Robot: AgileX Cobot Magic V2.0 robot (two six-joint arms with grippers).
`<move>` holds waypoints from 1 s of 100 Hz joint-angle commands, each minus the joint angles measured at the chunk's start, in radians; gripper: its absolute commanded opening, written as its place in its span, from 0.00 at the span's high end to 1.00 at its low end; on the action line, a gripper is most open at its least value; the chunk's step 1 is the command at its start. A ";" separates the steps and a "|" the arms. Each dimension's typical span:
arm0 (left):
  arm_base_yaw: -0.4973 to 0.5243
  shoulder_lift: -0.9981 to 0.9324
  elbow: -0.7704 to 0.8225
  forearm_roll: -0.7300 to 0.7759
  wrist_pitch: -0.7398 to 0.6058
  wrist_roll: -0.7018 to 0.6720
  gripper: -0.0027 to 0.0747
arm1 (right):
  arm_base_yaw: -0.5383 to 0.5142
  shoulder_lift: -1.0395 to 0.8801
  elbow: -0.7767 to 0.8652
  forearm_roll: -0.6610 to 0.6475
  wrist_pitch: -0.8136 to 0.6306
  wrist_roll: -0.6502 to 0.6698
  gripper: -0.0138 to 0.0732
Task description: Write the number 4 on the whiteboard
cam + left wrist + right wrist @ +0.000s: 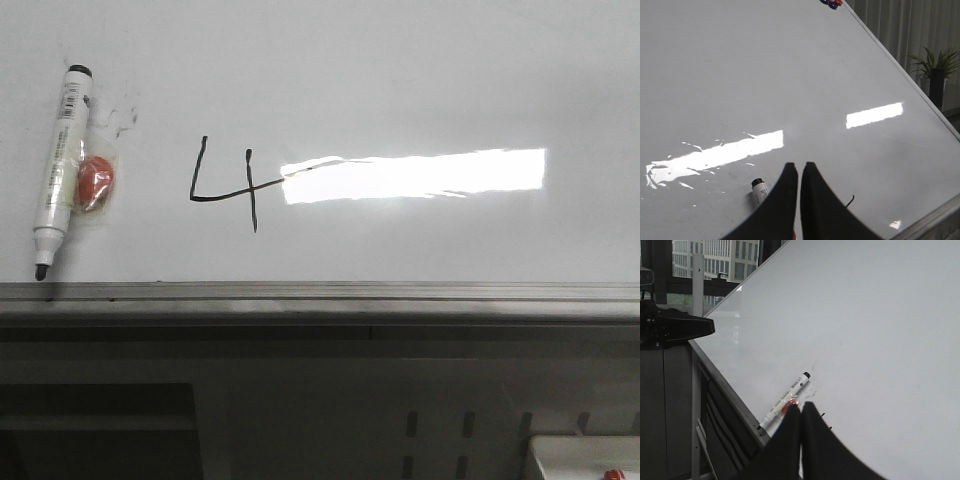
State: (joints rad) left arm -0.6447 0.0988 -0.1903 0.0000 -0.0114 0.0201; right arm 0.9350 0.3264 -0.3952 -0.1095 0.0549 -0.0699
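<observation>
A: Where is the number 4 point(225, 183) in the front view?

B: Drawn in thin black line on the whiteboard point(400, 70), left of centre. Its horizontal stroke runs toward 3 o'clock into the bright rectangular light reflection point(415, 175). The grey edge rail point(320, 298) lies at 6 o'clock from it.

A: Anything else nearby?

B: A white marker point(58, 165) lies at 9 o'clock from the digit, well apart, uncapped tip near the rail. A small red-orange object point(96, 183) touches its side. Faint smudges point(122, 118) sit beside the marker's upper end.

A: Left gripper point(799, 166)?

B: Fingers pressed together, only a thin seam between them, nothing held. In the left wrist view the marker's capped end point(759, 187) shows just beside the left finger; a short black stroke point(850, 201) shows past the other finger.

A: Right gripper point(800, 406)?

B: Also closed and empty. In the right wrist view the marker point(786, 399) lies just beyond its fingertips; the digit is mostly hidden behind them.

A: Arms in the front view?

B: Neither shows there.
</observation>
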 commanded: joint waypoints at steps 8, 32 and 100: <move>0.002 0.010 -0.027 0.000 -0.082 -0.006 0.99 | -0.006 0.007 -0.025 -0.014 -0.090 -0.010 0.92; 0.002 0.010 -0.007 0.000 -0.084 -0.006 0.99 | -0.006 0.007 -0.025 -0.014 -0.090 -0.010 0.92; 0.624 -0.099 0.203 0.000 0.116 -0.006 0.99 | -0.006 0.007 -0.025 -0.014 -0.090 -0.010 0.92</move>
State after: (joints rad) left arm -0.0609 0.0176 0.0036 0.0105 0.1457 0.0201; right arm 0.9350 0.3264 -0.3952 -0.1118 0.0487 -0.0699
